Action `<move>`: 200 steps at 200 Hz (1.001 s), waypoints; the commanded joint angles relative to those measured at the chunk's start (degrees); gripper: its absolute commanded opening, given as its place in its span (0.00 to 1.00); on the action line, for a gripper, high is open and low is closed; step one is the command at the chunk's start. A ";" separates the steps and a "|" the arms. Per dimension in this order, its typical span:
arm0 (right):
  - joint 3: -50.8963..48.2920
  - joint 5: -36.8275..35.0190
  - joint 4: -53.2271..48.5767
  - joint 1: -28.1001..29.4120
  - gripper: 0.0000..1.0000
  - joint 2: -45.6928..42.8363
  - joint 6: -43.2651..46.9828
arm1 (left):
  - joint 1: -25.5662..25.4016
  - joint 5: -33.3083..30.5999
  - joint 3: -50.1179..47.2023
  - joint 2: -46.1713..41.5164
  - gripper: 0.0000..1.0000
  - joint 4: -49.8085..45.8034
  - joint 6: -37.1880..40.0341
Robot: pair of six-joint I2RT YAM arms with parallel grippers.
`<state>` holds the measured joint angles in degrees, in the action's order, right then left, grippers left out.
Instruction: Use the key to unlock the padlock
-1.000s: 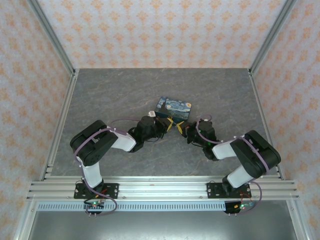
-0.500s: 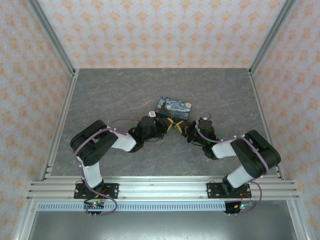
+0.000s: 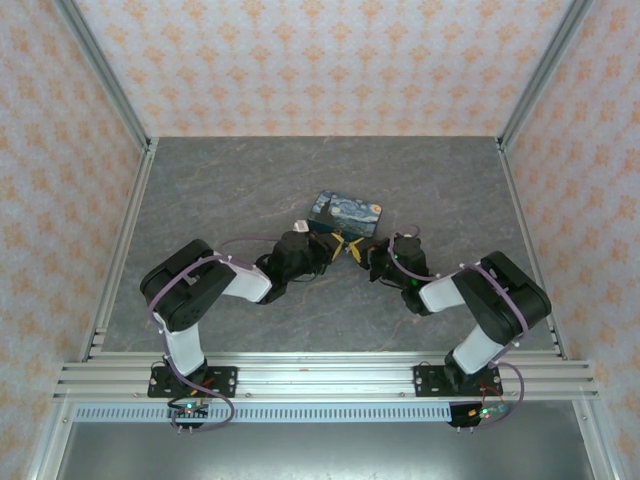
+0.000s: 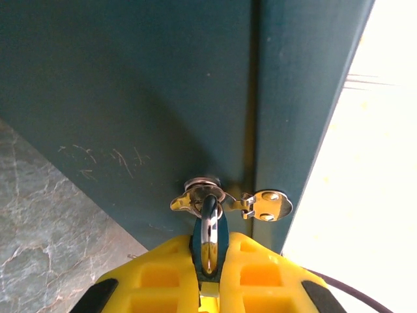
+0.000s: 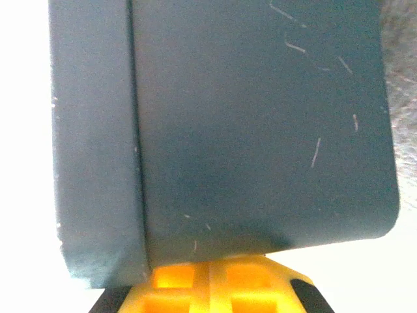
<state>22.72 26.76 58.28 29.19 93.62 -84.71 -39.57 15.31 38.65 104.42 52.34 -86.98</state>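
Worktop: a grey slab (image 3: 230, 180) with pale marble veining and a matt finish, bare toward 12, 9 and 3 o'clock.
Walls: cream paper (image 3: 320, 60) printed with rows of orange ornaments closes the 9, 12 and 3 o'clock sides.
Frame: slanting aluminium posts (image 3: 100, 70) rise at the far corners, and ribbed aluminium rails (image 3: 320, 375) cross the 6 o'clock edge and carry both arm bases.
Box: a dark blue starry-patterned box (image 3: 348, 210) lies flat near the middle of the worktop, a little toward 12 o'clock; its plain side is scratched.
Hasp: a small chrome hasp (image 4: 264, 204) sits on the box's side at the lid seam.
Padlock: its chrome shackle (image 4: 208, 225) hangs through the hasp, at the box's 6 o'clock side.
Left gripper: it (image 4: 208, 261) reaches in from 8 o'clock, with its yellow fingers pinching the padlock just below the hasp.
Right gripper: it (image 5: 208, 274) comes in from 4 o'clock with its fingers pressed together, tips close to the padlock.
Key: too small to make out in these views.
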 commanded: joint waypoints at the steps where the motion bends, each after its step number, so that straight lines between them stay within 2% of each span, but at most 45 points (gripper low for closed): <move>1: 5.50 2.06 4.92 0.25 0.00 0.57 -0.25 | -2.46 6.79 1.00 -0.14 0.00 2.64 1.11; 55: 5.05 4.50 -2.43 -1.75 0.00 0.31 6.47 | -2.44 6.72 -0.30 -1.63 0.00 2.15 1.62; 121: 7.53 7.60 3.99 -2.97 0.00 4.74 1.32 | -2.41 7.17 0.19 -0.80 0.00 1.25 2.29; 193: 7.10 6.90 1.47 -3.09 0.00 5.63 0.62 | -2.35 4.14 -0.78 -1.59 0.00 -4.79 6.54; 200: 6.99 7.06 1.93 -3.22 0.07 5.89 0.56 | -2.24 3.95 -0.88 -1.47 0.00 -4.66 6.75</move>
<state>27.11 35.66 55.24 26.46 98.48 -83.35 -39.33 14.00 38.52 104.40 49.78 -83.46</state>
